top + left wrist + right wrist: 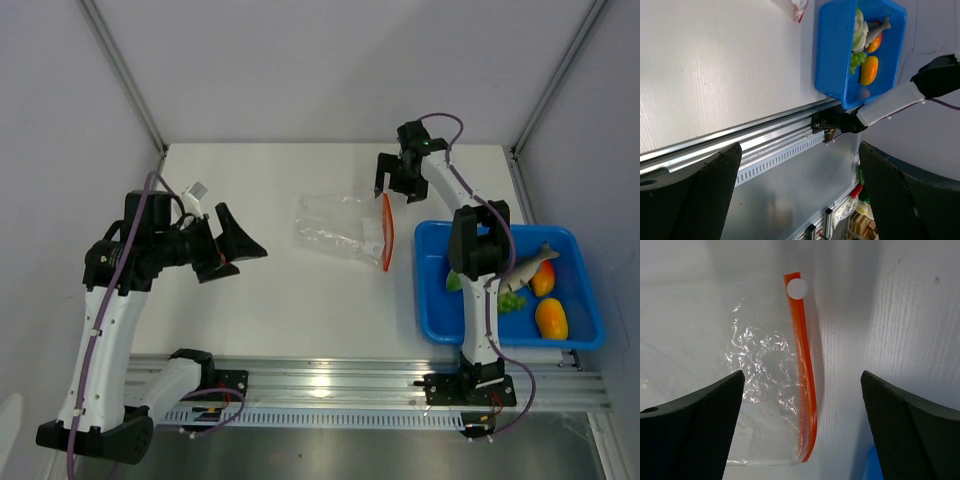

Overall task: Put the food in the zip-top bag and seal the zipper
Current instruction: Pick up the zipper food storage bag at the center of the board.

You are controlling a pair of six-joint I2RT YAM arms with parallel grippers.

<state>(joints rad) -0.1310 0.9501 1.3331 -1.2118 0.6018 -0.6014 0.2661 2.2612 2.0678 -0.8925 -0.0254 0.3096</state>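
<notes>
The clear crinkly zip-top bag [335, 228] lies flat mid-table, its orange-red zipper [387, 232] along the right edge. My right gripper [396, 188] hovers open just beyond the zipper's far end. In the right wrist view the zipper [805, 355] and the bag [765, 380] lie between the open fingers of that gripper [802, 374], untouched. The food [551, 318], orange fruit, green pieces and a toy fish, sits in the blue tray [432, 300]. My left gripper [248, 258] is raised and open at the left, empty. The left wrist view shows the food [869, 70] far beyond that gripper [800, 145].
The blue tray [832, 60] stands at the table's near right, close to the bag's zipper side. The right arm's upright links [478, 300] rise in front of the tray's left half. An aluminium rail [330, 378] runs along the near edge. A white round sticker [797, 288] marks the zipper's far end.
</notes>
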